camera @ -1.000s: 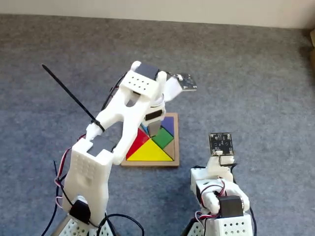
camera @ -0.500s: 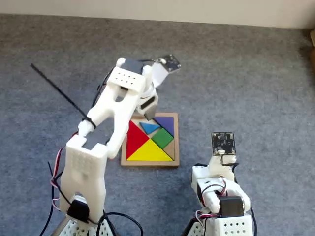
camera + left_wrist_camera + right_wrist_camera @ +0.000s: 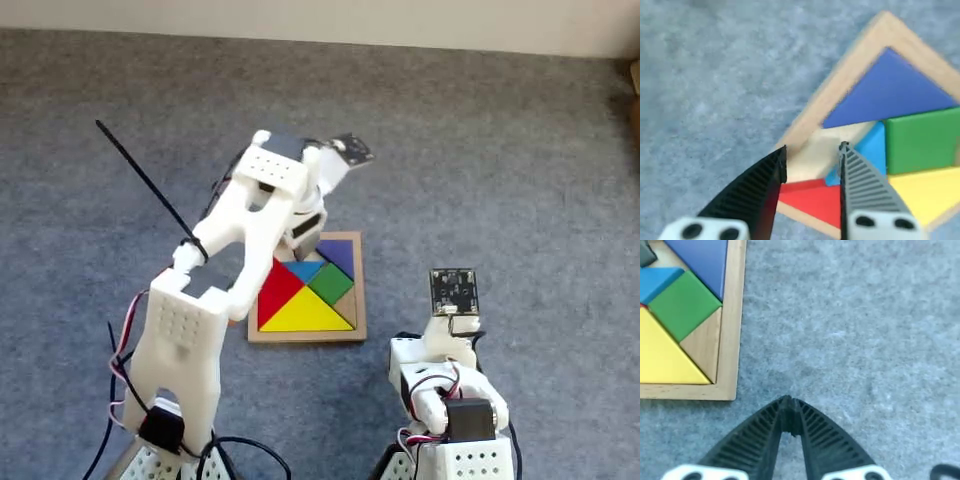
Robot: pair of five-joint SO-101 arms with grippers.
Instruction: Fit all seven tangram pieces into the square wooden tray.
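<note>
The square wooden tray (image 3: 355,335) lies on the carpet in the middle, holding a red triangle (image 3: 272,295), a yellow triangle (image 3: 305,315), a green square (image 3: 330,282), a light blue triangle (image 3: 303,270) and a dark blue triangle (image 3: 342,255). My left gripper (image 3: 812,155) hangs open over the tray's far left corner, with bare tray floor and nothing else between its fingers (image 3: 846,165). A small wood-brown triangle also lies in place beside the green square (image 3: 682,305). My right gripper (image 3: 788,412) is shut and empty, low over the carpet to the right of the tray (image 3: 735,315).
Grey carpet surrounds the tray on all sides. A black cable tie (image 3: 140,175) sticks out from the left arm. A pale wall edge (image 3: 320,20) runs along the far side.
The left arm shifted a little and came down lower over the tray's far left corner. The right arm stayed still.
</note>
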